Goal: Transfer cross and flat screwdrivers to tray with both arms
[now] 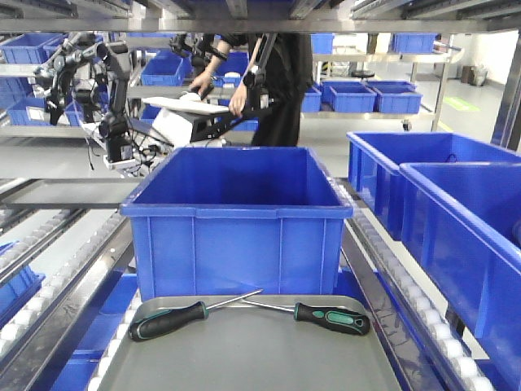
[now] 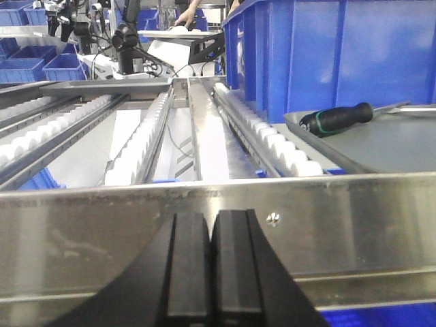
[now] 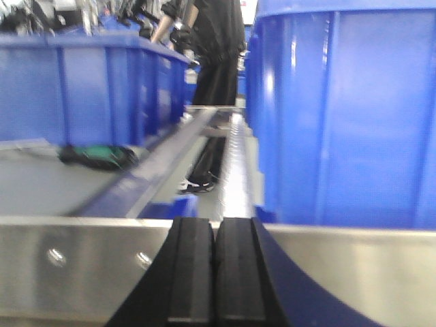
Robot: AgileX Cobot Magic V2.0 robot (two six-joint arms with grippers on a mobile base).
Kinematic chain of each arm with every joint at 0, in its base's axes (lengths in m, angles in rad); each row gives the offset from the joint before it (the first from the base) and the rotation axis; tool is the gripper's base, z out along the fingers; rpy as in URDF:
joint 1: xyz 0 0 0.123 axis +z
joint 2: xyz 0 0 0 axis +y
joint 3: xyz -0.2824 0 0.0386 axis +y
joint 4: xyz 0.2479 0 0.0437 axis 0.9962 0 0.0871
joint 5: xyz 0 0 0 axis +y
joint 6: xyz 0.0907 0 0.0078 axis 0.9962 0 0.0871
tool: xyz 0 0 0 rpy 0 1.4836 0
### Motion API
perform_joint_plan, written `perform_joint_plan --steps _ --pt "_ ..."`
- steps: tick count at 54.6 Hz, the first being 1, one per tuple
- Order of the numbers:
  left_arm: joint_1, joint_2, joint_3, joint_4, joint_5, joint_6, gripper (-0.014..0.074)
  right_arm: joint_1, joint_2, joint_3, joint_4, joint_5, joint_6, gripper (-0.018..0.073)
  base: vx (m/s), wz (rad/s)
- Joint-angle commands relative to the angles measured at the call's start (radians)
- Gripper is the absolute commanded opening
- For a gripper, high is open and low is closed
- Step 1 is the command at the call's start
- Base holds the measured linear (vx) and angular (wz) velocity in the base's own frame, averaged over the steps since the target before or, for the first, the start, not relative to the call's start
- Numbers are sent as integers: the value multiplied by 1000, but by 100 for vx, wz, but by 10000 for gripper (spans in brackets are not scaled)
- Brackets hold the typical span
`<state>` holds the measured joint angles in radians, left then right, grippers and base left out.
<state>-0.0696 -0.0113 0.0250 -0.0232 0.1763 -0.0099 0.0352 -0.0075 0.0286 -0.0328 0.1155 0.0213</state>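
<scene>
Both screwdrivers lie on the grey tray (image 1: 244, 358) in front of me, just before the deep blue crate (image 1: 236, 220) that stands at the tray's far edge. The left screwdriver (image 1: 168, 320) points its shaft up and to the right, the right screwdriver (image 1: 332, 317) points its shaft to the left, and the two thin silver shafts meet or cross near the middle of the tray (I cannot tell which tip is cross and which is flat).

My left gripper (image 2: 212, 266) has its two black pads pressed together with nothing between them, and it sits low behind a steel rail (image 2: 340, 225). From there I see one handle on the tray's corner, off to my right, beside a line of white rollers (image 2: 272, 143).

My right gripper (image 3: 214, 272) is likewise closed on nothing, behind the same kind of rail. The other handle shows blurred on the tray to my left, well apart from my pads. A second blue crate (image 3: 340, 109) stands just to my right.
</scene>
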Motion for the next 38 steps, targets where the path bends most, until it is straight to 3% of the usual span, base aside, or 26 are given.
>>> perform_joint_plan --steps 1,38 --pt "-1 -14 -23 -1 -77 -10 -6 -19 -2 9 -42 -34 -5 -11 0 0" --pt "-1 -12 -23 -1 -73 -10 -6 -17 -9 9 -36 -49 -1 -10 0 0"
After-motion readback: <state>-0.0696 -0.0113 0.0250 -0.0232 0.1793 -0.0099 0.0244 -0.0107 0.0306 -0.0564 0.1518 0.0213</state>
